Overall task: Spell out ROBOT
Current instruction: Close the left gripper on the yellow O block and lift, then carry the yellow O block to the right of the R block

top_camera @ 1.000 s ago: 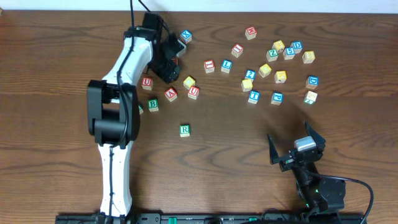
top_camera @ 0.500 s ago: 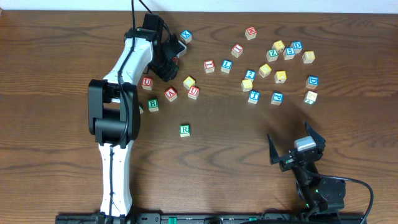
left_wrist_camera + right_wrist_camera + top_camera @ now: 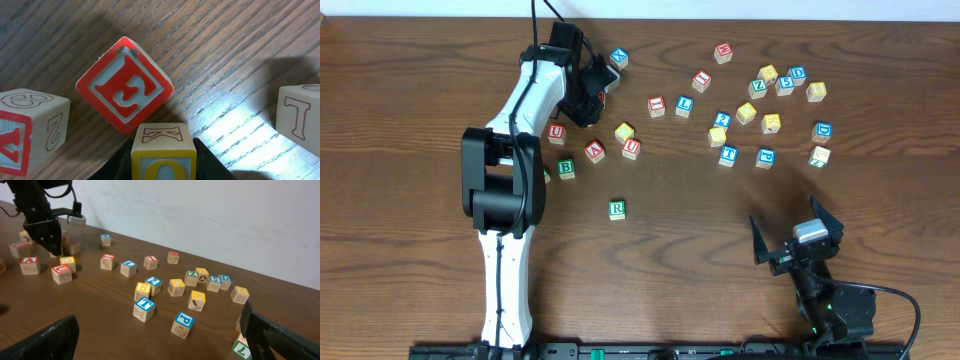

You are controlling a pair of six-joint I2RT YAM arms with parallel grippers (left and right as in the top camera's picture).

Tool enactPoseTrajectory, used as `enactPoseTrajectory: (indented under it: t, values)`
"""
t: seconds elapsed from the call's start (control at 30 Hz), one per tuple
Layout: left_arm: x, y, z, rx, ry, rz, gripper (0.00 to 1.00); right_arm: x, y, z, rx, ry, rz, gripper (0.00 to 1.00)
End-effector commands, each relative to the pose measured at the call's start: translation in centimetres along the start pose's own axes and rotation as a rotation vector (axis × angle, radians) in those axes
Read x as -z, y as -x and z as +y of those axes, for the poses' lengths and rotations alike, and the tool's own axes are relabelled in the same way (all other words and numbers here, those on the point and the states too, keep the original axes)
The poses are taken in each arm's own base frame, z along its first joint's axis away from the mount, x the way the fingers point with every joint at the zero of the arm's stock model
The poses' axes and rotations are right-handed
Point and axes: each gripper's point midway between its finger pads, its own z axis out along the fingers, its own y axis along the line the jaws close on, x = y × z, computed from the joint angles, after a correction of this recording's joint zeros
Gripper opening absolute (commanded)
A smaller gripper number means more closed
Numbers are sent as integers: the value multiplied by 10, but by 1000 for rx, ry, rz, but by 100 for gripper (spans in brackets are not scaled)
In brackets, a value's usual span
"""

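The yellow-faced O cube (image 3: 162, 152) sits at 11 o'clock on the tabletop (image 3: 700, 270), and the left gripper (image 3: 590, 105) is closing on it: the jaws are around its two sides but not yet shut, dark fingers showing on either flank in the wrist view, with a K on the cube's upper face. The red E cube (image 3: 125, 90) stands just at 12 o'clock of it, one corner so near that we cannot say whether the two touch. The green R cube (image 3: 617, 209) waits alone toward 6 o'clock from the grip, the green B cube (image 3: 565, 168) is at 7 o'clock beside the left arm, and the blue T cube (image 3: 727, 155) lies well apart at 4 o'clock among the scattered blocks. Another yellow-faced cube (image 3: 624, 131) sits near at 4 o'clock, its letter unreadable to us. The right gripper (image 3: 790, 228) hangs at 5 o'clock with its jaws spread wide and nothing between them. We judge the first risk to be the E cube: a lift that is not straight up could drag or tip it. The grip being taken looks low and narrow, so the O could twist or slip in transit, and a careless set-down beside the R could shove that cube out of line
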Motion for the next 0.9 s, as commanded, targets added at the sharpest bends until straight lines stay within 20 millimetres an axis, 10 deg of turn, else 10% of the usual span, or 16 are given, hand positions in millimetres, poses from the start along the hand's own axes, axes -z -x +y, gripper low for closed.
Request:
enactPoseTrajectory:
  t: [0.0, 0.27, 0.53, 0.67, 0.87]
  values:
    - [6, 2, 0, 2, 0, -9, 30, 0, -1, -1, -11, -6, 0, 99]
    - [64, 20, 0, -11, 56, -89, 24, 0, -1, -1, -11, -6, 0, 99]
    - [218, 33, -36, 298, 83, -302, 8, 0, -1, -1, -11, -6, 0, 99]
    - [234, 12, -68, 484, -32, -250, 8, 0, -1, -1, -11, -6, 0, 99]
    - [202, -1, -116, 483, -39, -77, 7, 0, -1, -1, -11, -6, 0, 99]
